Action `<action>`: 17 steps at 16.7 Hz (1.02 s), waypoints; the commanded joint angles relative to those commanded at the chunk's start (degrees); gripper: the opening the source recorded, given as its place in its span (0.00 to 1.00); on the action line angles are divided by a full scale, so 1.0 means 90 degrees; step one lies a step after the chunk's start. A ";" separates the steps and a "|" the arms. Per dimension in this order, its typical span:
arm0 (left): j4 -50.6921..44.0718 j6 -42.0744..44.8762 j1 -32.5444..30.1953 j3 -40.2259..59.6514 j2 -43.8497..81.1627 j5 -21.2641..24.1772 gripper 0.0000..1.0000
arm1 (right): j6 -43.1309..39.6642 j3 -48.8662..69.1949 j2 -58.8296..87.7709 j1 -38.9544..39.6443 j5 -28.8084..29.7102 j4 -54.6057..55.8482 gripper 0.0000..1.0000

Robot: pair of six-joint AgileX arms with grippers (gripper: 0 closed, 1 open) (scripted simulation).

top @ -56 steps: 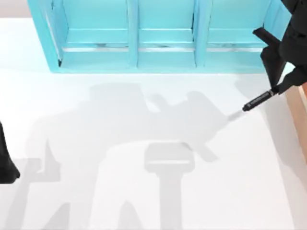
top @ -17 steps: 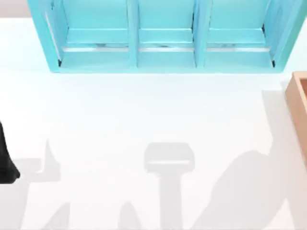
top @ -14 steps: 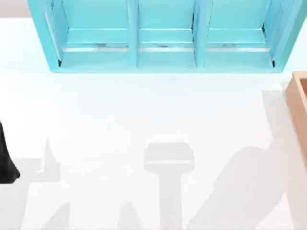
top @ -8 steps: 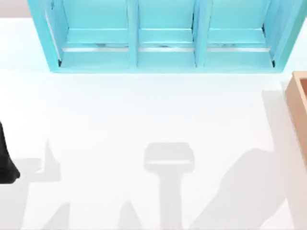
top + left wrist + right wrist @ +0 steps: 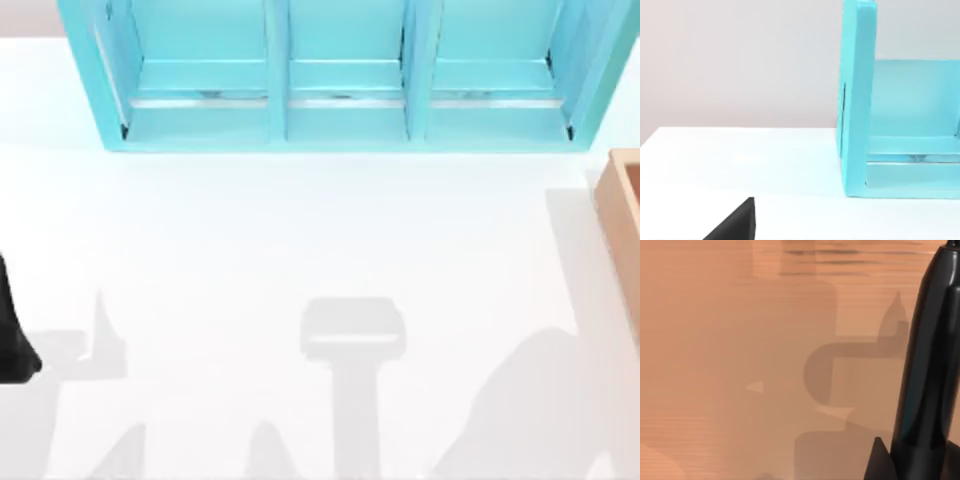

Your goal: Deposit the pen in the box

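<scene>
Having left the top view, the right tool grips the pen (image 5: 930, 365) over the box (image 5: 740, 365).

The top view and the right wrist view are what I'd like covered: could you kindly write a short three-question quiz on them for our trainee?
1. Fill in: the light tan-brown wooden box sits at the top view's ____ edge.
2. In the right wrist view, the slim black pen shows against: A) white tabletop, B) the box's wood, C) a teal wall.
3. True or false: the big teal-blue unit, far from the parked left arm at the left edge, has three compartments.

Key: 1 right; 2 B; 3 true.
</scene>
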 joint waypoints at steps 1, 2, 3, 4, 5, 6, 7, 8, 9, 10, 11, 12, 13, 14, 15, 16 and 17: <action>0.0000 0.0000 0.0000 0.0000 0.0000 0.0000 1.00 | 0.0000 0.0000 0.0000 0.0000 0.0000 0.0000 0.00; 0.0000 0.0000 0.0000 0.0000 0.0000 0.0000 1.00 | 0.0000 0.0000 0.0000 0.0000 0.0000 0.0000 0.08; 0.0000 0.0000 0.0000 0.0000 0.0000 0.0000 1.00 | 0.0000 0.0000 0.0000 0.0000 0.0000 0.0000 0.15; 0.0000 0.0000 0.0000 0.0000 0.0000 0.0000 1.00 | 0.0000 0.0000 0.0000 0.0000 0.0000 0.0000 0.23; 0.0000 0.0000 0.0000 0.0000 0.0000 0.0000 1.00 | 0.0000 0.0000 0.0000 0.0000 0.0000 0.0000 0.30; 0.0000 0.0000 0.0000 0.0000 0.0000 0.0000 1.00 | 0.0000 0.0000 0.0000 0.0000 0.0000 0.0000 0.38; 0.0000 0.0000 0.0000 0.0000 0.0000 0.0000 1.00 | 0.0000 0.0000 0.0000 0.0000 0.0000 0.0000 0.45; 0.0000 0.0000 0.0000 0.0000 0.0000 0.0000 1.00 | 0.0000 0.0000 0.0000 0.0000 0.0000 0.0000 0.53; 0.0000 0.0000 0.0000 0.0000 0.0000 0.0000 1.00 | 0.0000 0.0000 0.0000 0.0000 0.0000 0.0000 0.60; 0.0000 0.0000 0.0000 0.0000 0.0000 0.0000 1.00 | 0.0000 0.0000 0.0000 0.0000 0.0000 0.0000 0.68; 0.0000 0.0000 0.0000 0.0000 0.0000 0.0000 1.00 | 0.0000 0.0000 0.0000 0.0000 0.0000 0.0000 0.75; 0.0000 0.0000 0.0000 0.0000 0.0000 0.0000 1.00 | 0.0000 0.0000 0.0000 0.0000 0.0000 0.0000 0.83; 0.0000 0.0000 0.0000 0.0000 0.0000 0.0000 1.00 | 0.0000 0.0000 0.0000 0.0000 0.0000 0.0000 0.90; 0.0000 0.0000 0.0000 0.0000 0.0000 0.0000 1.00 | 0.0000 0.0000 0.0000 0.0000 0.0000 0.0000 0.98; 0.0000 0.0000 0.0000 0.0000 0.0000 0.0000 1.00 | 0.0000 0.0000 0.0000 0.0000 0.0000 0.0000 1.00; 0.0000 0.0000 0.0000 0.0000 0.0000 0.0000 1.00 | 0.0000 0.0000 0.0000 0.0000 0.0000 0.0000 1.00; 0.0000 0.0000 0.0000 0.0000 0.0000 0.0000 1.00 | 0.0000 0.0000 0.0000 0.0000 0.0000 0.0000 1.00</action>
